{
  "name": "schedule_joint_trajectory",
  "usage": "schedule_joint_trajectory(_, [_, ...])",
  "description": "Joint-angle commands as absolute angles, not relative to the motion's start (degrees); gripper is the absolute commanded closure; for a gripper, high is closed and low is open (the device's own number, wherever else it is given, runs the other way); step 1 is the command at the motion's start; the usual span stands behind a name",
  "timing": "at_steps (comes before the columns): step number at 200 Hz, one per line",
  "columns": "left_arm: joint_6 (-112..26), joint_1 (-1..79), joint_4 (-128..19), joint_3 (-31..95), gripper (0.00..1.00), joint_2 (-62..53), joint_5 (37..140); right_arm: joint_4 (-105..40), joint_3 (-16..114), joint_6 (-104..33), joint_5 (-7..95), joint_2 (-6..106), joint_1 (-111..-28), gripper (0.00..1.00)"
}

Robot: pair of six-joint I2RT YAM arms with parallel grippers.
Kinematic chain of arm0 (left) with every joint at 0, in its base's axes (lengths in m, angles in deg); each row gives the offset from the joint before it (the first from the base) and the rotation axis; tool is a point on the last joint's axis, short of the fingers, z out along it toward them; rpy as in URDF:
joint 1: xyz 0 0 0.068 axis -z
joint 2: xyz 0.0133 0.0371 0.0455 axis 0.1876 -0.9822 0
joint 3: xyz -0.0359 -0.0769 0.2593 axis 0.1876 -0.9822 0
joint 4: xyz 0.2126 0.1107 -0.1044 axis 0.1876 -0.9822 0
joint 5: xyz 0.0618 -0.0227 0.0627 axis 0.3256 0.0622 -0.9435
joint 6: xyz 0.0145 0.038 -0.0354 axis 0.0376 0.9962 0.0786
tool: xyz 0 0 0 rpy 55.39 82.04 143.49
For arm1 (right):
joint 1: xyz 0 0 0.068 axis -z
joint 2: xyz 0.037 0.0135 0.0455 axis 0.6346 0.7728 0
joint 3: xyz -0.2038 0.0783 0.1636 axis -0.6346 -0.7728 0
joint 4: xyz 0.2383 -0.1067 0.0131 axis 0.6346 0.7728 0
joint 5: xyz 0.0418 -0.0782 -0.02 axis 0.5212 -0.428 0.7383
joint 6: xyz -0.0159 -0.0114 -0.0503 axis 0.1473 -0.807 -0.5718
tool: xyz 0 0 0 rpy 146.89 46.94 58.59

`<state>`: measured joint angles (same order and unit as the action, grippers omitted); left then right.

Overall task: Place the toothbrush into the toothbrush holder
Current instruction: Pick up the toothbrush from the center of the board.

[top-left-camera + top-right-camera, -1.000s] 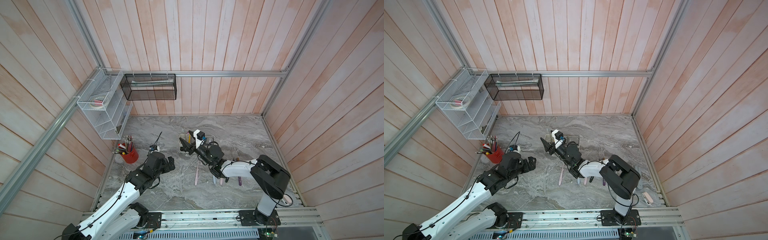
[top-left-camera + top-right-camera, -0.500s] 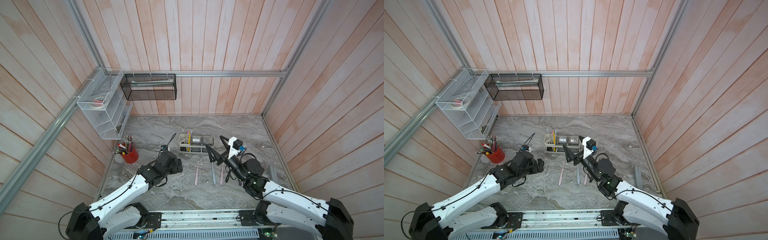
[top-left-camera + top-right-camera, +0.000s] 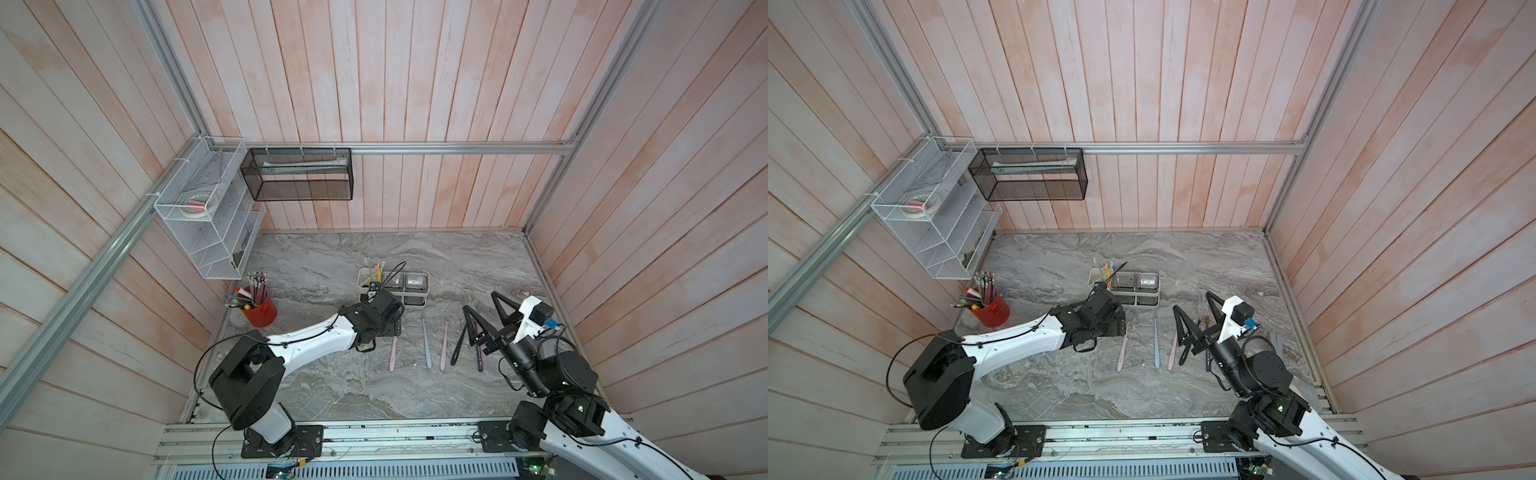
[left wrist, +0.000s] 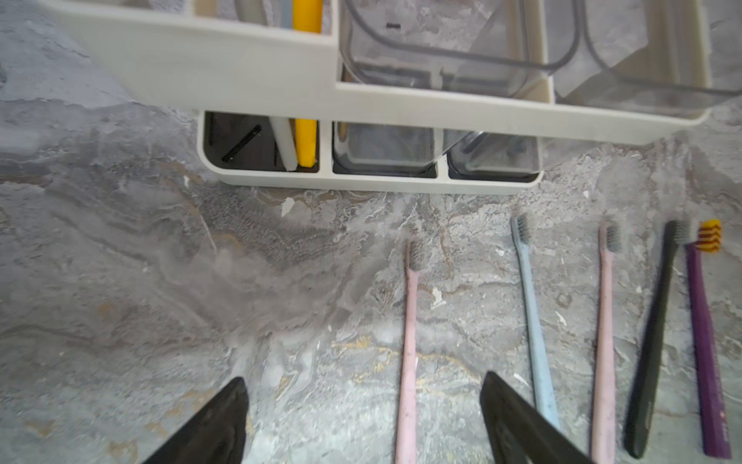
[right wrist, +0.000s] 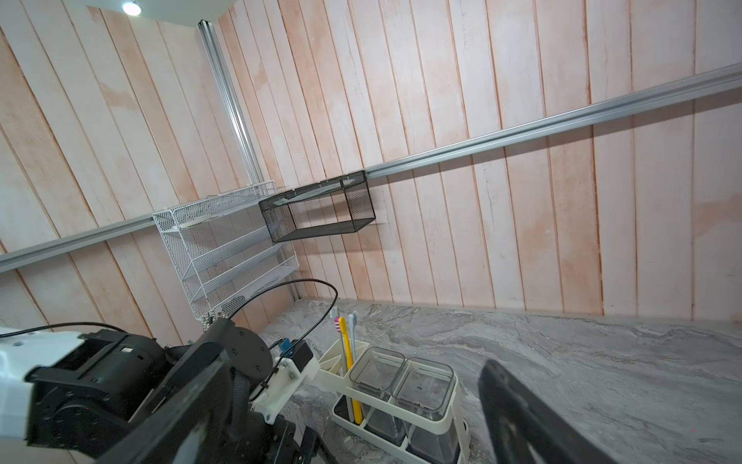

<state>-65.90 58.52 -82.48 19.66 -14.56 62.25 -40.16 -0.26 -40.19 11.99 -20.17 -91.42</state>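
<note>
Pink-washed plank walls enclose a grey marbled surface (image 3: 332, 257), and within a second the scene on it has shifted. The right arm (image 3: 557, 365), earlier stretched across to the white oblong plastic toothbrush holder (image 3: 415, 302), has drawn back to its own side, while the left arm (image 3: 307, 338) has pushed forward until its wrist sits just in front of the holder. The holder stands upright mid-surface, towards the back wall. Its divided end section holds a yellow toothbrush (image 4: 307, 142) and a white toothbrush (image 4: 284, 140), with a third, light blue one (image 5: 336, 321) showing beside them. Two clear square cups (image 4: 433, 52) sit side by side in the rest of the frame. Five more brushes lie in a row before it, heads towards the holder: a pale pink toothbrush (image 4: 410, 329), a light blue toothbrush (image 4: 533, 321), a second pink toothbrush (image 4: 605, 341), a black toothbrush (image 4: 655, 341) and a purple toothbrush (image 4: 704, 341) with yellow-and-orange bristles, the last two almost meeting at their heads. The left end effector (image 4: 363, 377) points down at the surface, fingers wide apart and empty, with the pale pink handle lying between them in the wrist view. The right end effector (image 3: 480, 301) is raised above the black and purple brushes, fingers spread, holding nothing, and aimed towards the back wall.
</note>
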Motion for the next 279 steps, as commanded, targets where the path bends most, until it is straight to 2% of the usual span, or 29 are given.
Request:
schedule_joint_trajectory(1, [-64.98, 59.17, -81.33, 24.08, 0.09, -19.46, 61.18, -33.13, 0.64, -39.23, 10.42, -21.89, -91.34, 0.02])
schedule_joint_trajectory(36, [-64.96, 59.85, -83.00, 29.25, 0.18, -26.30, 60.04, -33.09, 1.12, -38.23, 13.27, -19.95, -91.34, 0.02])
schedule_joint_trajectory(51, [-65.21, 59.99, -83.87, 30.36, 0.18, -27.97, 59.45, -33.42, 1.08, -38.12, 14.49, -19.26, -91.34, 0.02])
schedule_joint_trajectory(71, [-65.39, 60.06, -84.52, 31.17, 0.28, -29.38, 58.84, -34.33, 0.22, -37.90, 15.33, -19.79, -91.34, 0.03])
schedule_joint_trajectory(146, [-66.27, 60.03, -85.96, 34.97, 0.33, -34.51, 56.76, -36.22, -1.48, -37.68, 16.37, -22.64, -91.34, 0.08])
schedule_joint_trajectory(180, [-66.36, 60.03, -86.22, 36.82, 0.45, -36.52, 56.67, -36.29, -1.71, -37.24, 16.90, -22.73, -91.34, 0.09])
schedule_joint_trajectory(202, [-66.44, 60.03, -86.36, 37.11, 0.48, -37.38, 56.84, -36.41, -1.59, -37.15, 16.88, -23.07, -91.34, 0.09])
schedule_joint_trajectory(279, [-66.36, 60.04, -87.53, 37.02, 0.50, -38.31, 57.53, -36.90, -1.91, -37.16, 17.15, -23.17, -91.34, 0.10])
